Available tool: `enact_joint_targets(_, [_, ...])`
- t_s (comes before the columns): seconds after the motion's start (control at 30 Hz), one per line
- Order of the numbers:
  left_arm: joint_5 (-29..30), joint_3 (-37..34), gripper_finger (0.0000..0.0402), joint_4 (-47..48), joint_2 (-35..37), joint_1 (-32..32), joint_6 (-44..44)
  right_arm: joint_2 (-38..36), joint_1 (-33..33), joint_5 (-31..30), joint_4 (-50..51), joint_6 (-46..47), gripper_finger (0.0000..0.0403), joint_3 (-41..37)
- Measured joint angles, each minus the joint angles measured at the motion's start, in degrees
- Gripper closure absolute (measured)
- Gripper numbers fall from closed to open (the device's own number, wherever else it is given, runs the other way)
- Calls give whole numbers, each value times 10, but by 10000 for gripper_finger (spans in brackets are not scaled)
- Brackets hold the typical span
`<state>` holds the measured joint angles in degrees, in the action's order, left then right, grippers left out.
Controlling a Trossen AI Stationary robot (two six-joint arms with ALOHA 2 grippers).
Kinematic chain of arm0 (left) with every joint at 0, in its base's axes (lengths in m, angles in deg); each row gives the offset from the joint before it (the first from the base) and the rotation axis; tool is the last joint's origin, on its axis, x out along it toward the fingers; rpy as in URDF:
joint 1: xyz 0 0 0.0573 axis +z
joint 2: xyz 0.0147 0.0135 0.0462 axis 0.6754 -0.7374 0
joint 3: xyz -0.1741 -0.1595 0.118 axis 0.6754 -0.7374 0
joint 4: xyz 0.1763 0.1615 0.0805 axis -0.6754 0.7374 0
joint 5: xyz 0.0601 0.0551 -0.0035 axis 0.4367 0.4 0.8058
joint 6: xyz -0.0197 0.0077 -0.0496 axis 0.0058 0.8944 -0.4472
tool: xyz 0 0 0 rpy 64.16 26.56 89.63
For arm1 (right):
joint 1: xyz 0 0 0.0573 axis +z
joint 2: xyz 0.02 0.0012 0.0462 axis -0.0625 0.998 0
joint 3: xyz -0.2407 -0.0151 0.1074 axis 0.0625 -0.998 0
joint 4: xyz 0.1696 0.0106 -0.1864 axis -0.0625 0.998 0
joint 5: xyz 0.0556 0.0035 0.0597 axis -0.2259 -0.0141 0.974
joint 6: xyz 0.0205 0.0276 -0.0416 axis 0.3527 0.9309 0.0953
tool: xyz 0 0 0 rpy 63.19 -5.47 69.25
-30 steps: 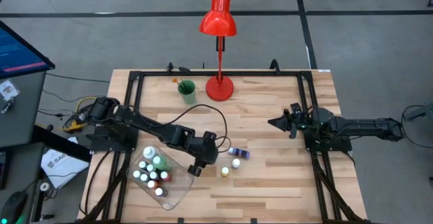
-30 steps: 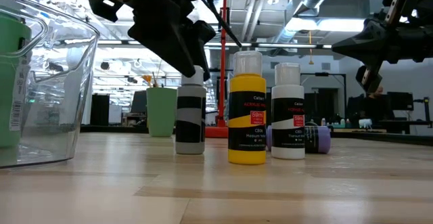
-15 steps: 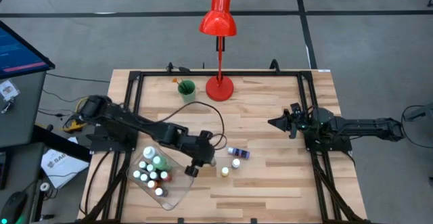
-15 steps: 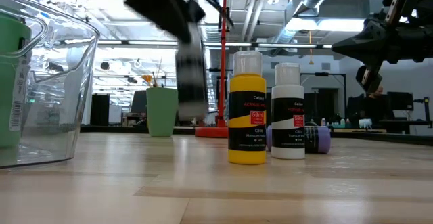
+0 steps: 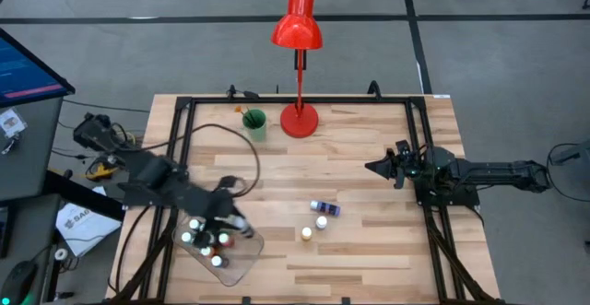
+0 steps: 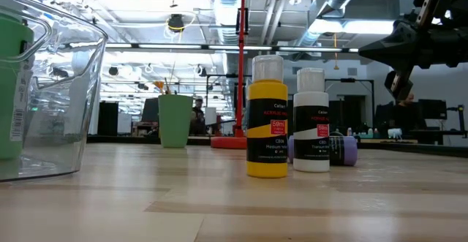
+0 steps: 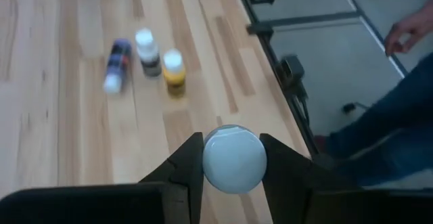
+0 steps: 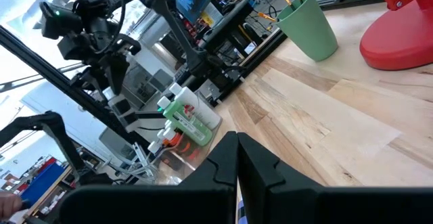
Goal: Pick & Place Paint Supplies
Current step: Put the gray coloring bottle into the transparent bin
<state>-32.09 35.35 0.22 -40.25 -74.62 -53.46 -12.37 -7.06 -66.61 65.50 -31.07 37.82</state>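
Observation:
My left gripper (image 5: 234,224) hangs over the clear tray (image 5: 251,250), shut on a small paint bottle whose round white cap (image 7: 233,158) shows between the fingers. Several more bottles stand in the tray, among them a larger green one (image 6: 10,88). Three bottles remain on the wood: a yellow one (image 5: 306,234) and a white one (image 5: 322,222) stand upright, and a purple one (image 5: 324,209) lies on its side. My right gripper (image 5: 373,168) waits shut at the table's right side. My left gripper pinches the bottle between its two fingers, one on each side of the white cap (image 7: 206,162). The fingers slant downward. The bottle is lifted clear of the table, above the tray; its body is hidden behind the cap.
A green cup (image 5: 254,123) with brushes and a red desk lamp (image 5: 299,116) stand at the far edge. A black frame (image 5: 180,158) borders the table. A person's hand (image 7: 406,31) and leg show beyond the table's near edge. Bare wood lies in the middle.
My left gripper has taken hold of the black-and-white bottle that stood beside the yellow one and lifted it clear. It has carried the bottle up and toward the table's left edge, out of the low view, until it hangs over the tray. The other bottles have stayed put.

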Motion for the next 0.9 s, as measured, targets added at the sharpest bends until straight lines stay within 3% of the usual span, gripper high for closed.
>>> enact_joint_targets(0.17, [111, 0, 299, 48, 15, -92, -87, 0, 0, 0, 0, 0, 403, 0])
enact_joint_targets(0.33, [191, -5, 299, 76, -22, -144, -130, 0, 0, 0, 0, 0, 403, 0])
enact_joint_targets(0.67, [196, -99, 298, 70, -74, -149, -287, 0, 0, 0, 0, 0, 403, 0])
enact_joint_targets(0.9, [196, -124, 298, 43, -80, -147, -294, 0, 0, 0, 0, 0, 403, 0])
